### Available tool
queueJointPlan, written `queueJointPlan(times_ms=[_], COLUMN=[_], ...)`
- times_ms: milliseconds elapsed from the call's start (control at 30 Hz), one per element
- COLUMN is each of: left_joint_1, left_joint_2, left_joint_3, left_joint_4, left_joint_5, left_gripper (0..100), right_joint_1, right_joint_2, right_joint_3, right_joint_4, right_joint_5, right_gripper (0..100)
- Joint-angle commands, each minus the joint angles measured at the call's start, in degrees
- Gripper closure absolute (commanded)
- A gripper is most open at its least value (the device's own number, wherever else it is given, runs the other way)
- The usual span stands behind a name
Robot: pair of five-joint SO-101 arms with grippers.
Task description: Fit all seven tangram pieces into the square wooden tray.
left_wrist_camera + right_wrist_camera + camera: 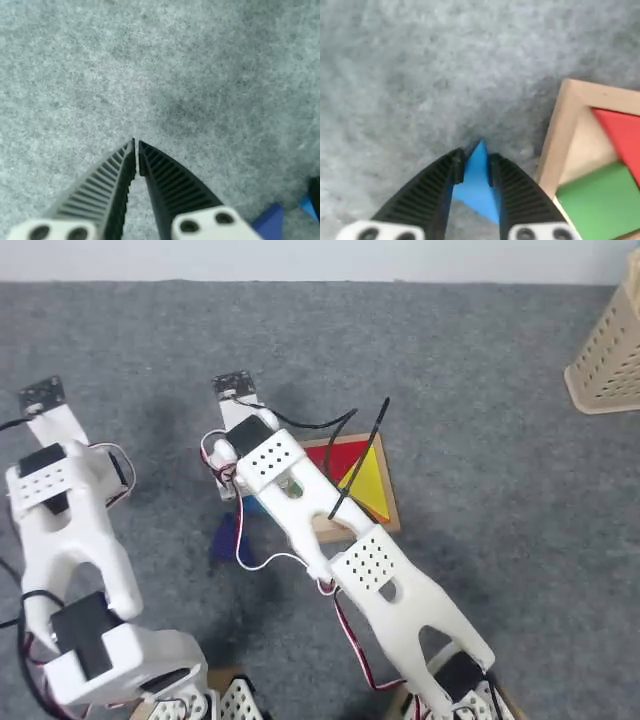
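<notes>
**Light blue piece pinched beside the tray**

The light blue tangram piece (477, 182) sits clamped in the right tool (476, 156). Its 2 ribbed fingers are closed on it, and 1 sharp corner pokes out past the tips. The piece is over the grey counter (395, 75), just beside a corner of the square wooden tray (555, 135).

It looks thin, stiff and light, so weight should be no trouble. Its smooth painted sides could let it pivot or slide in the grip. A hold nearer its broad middle than its point seems safer.

A red piece (620, 132) and a green piece (597, 200) already lie in the tray, with a yellow piece (368, 485) beside the red. A dark blue piece (224, 537) lies loose on the counter near the tray. The left tool (136, 145) is well apart, pressed closed on nothing.
</notes>
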Motion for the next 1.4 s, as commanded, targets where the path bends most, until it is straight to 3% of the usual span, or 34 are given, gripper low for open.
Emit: queueJointPlan(times_ms=[0,100,267,500,867,1367], left_joint_1=[0.1,0.1,0.1,0.1,0.1,0.1], left_joint_2=[-3.4,-3.3,-3.3,-3.3,-3.3,-3.3], left_joint_3=[-0.3,-0.3,-0.3,-0.3,-0.3,-0.3], left_joint_4=[-0.7,-0.7,-0.7,-0.8,-0.7,-0.7], left_joint_5=[0.4,0.4,0.4,0.4,0.4,0.4], left_gripper=[99,99,99,99,99,99], right_joint_1=[0.6,0.6,0.1,-2.7,-6.4,-5.1], right_joint_2=[0.4,-0.2,-5.2,-14.7,-16.0,-9.5], right_joint_3=[-3.2,-6.6,-12.0,9.1,9.8,9.5], right_joint_4=[2.1,5.4,10.7,10.2,9.8,5.1], right_joint_5=[-0.4,1.8,13.1,13.1,9.8,9.6], right_gripper=[96.0,95.4,83.4,81.5,81.4,81.7])
